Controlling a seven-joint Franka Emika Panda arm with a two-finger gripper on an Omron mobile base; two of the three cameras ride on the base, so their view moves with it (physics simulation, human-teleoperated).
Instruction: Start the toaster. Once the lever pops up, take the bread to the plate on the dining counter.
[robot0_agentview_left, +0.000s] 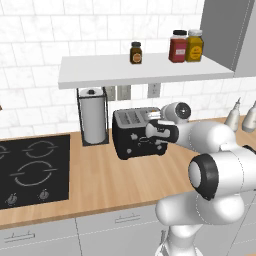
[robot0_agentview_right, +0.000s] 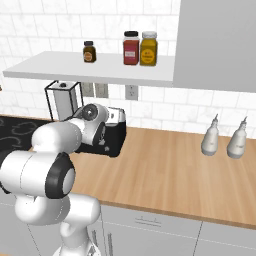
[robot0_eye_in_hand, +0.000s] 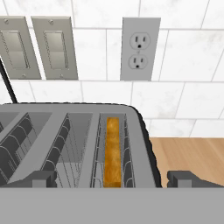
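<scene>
A white-tiled wall (robot0_agentview_left: 30, 55) is seen behind a light-wood worktop (robot0_agentview_left: 115, 180), with a white shelf (robot0_agentview_left: 145, 70) above it carrying three jars (robot0_agentview_left: 186, 46). The toaster (robot0_agentview_left: 136, 132) is set on the worktop near the wall, just beside a paper towel holder (robot0_agentview_left: 93, 116) and to the right of a black hob (robot0_agentview_left: 32, 170). Two white bottles (robot0_agentview_right: 223, 139) are placed well apart from it along the worktop. In the hand view the bread (robot0_eye_in_hand: 112, 151) is seen standing upright in the right-hand slot of the toaster, below a wall socket (robot0_eye_in_hand: 140, 48) and two switch plates (robot0_eye_in_hand: 35, 47). The gripper (robot0_eye_in_hand: 113, 179) is held just above the toaster's top, its jaws spread wide to either side of the bread slot, with nothing between them
</scene>
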